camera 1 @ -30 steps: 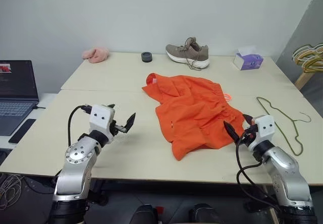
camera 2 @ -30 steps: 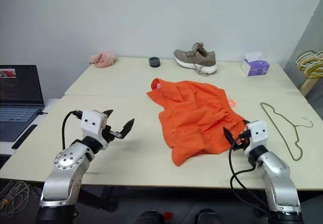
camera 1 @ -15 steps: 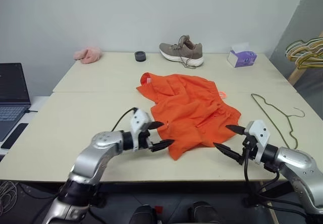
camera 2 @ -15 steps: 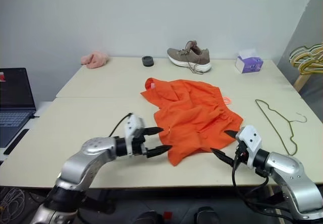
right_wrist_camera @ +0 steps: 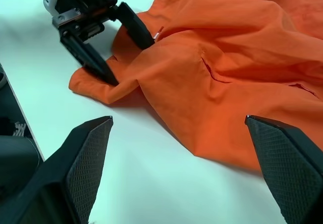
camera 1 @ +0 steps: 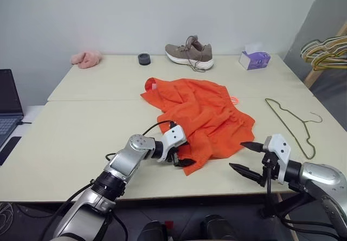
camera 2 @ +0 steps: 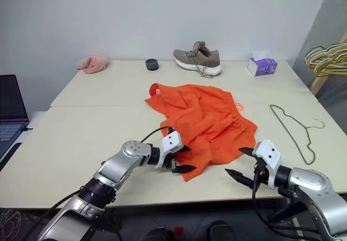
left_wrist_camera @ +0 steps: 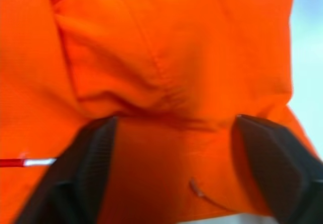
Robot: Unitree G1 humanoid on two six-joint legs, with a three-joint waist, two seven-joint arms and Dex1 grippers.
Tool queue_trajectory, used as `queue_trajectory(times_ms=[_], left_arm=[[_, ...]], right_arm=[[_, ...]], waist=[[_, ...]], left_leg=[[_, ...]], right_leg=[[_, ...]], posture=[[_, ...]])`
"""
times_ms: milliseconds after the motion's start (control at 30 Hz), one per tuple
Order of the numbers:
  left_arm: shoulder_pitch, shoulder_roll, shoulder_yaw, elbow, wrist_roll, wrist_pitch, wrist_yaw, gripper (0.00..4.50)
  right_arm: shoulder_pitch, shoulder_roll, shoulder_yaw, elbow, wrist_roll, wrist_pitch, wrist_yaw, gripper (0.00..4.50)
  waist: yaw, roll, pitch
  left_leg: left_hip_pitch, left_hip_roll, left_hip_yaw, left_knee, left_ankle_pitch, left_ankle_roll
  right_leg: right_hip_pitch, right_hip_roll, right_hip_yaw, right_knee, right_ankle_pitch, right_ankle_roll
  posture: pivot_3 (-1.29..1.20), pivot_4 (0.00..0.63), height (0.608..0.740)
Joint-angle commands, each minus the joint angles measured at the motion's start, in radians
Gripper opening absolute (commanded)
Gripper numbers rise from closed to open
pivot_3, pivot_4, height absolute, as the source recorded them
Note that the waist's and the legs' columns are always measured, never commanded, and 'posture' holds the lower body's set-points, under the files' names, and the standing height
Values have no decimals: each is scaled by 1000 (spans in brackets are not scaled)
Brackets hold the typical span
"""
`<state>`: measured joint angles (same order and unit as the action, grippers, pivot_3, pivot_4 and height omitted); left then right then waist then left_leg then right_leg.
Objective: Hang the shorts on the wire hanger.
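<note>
Left eye view showed my left gripper (camera 1: 179,155) at the near-left corner of the shorts (camera 1: 203,113), its two fingers set around the orange hem, one above the fold and one below, not yet pressed together. My right gripper (camera 1: 242,157) hung just off the near-right edge of the shorts with its fingers spread wide and nothing between them. The right wrist view looked across bare counter (camera 1: 81,127) to that same hem with the left gripper at it.

One pair of shorts lay crumpled at the middle of the counter, its near hem close to the counter's near edge. One wire hanger (camera 1: 293,123) lay flat to the right of the shorts, well apart from them, near the right edge. Open room was widest on the left half of the counter and in the strip between the shorts and the wire hanger.

Along the far edge I counted one grey shoe (camera 1: 188,52), one small dark round thing (camera 1: 143,58), one pink cloth (camera 1: 85,59) and one purple tissue box (camera 1: 254,59). A bunch of yellow and green hangers (camera 1: 327,51) stood off the counter's far right. One laptop (camera 1: 10,102) sat past the left edge. I could read no writing anywhere.
</note>
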<state>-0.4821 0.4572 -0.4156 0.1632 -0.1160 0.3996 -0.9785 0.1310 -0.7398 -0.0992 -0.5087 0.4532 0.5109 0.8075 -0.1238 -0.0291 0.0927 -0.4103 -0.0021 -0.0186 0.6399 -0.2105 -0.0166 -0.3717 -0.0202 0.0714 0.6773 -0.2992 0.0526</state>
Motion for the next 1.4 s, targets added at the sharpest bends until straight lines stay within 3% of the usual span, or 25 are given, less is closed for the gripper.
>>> queue_trajectory(times_ms=[33,300,333,633,967,1133,1233,1400], left_arm=[[-3,29,19,19,21,-46,-25,2664],[-10,86,121,18,11,-102,-7,94],[-13,94,137,23,12,-107,0,17],[-36,210,315,42,-23,-122,7,17],[-26,248,368,3,-52,-94,-20,17],[-10,256,368,-13,-52,-92,-18,17],[-1,262,366,-17,-49,-97,-19,0],[31,292,368,-24,-45,-116,-43,0]], right_arm=[[-24,-23,-22,3,-23,-45,15,4500],[-105,-56,10,118,-139,-141,20,4500],[-123,-59,16,139,-158,-155,23,4500],[-399,-99,249,499,-528,-534,16,4500],[-688,47,462,885,-808,-848,-85,4500],[-764,102,497,996,-849,-926,-108,4500],[-798,125,501,1034,-847,-937,-95,3892],[-830,135,507,1068,-842,-902,-31,2200]], waist=[[-6,0,0],[-23,0,1],[-22,0,1],[-24,2,5],[-24,2,6],[-33,2,6],[-40,2,6],[-45,3,5]], left_leg=[[0,0,0,0,0,0],[0,0,0,0,0,0],[0,0,0,0,0,0],[0,0,1,0,0,0],[0,0,0,0,0,0],[0,0,-1,1,0,0],[0,0,-1,1,0,0],[0,0,-2,2,0,0]], right_leg=[[0,0,0,0,0,0],[-1,0,0,0,0,0],[-1,0,0,0,0,0],[-1,0,0,1,1,1],[-1,-1,0,2,2,0],[0,-1,0,3,3,-1],[0,-1,-1,3,5,-3],[0,-1,-1,4,5,-3]], posture=[[-224,67,740],[-206,66,740],[-203,67,740],[-180,61,740],[-153,47,740],[-150,42,740],[-149,39,740],[-148,36,740]])
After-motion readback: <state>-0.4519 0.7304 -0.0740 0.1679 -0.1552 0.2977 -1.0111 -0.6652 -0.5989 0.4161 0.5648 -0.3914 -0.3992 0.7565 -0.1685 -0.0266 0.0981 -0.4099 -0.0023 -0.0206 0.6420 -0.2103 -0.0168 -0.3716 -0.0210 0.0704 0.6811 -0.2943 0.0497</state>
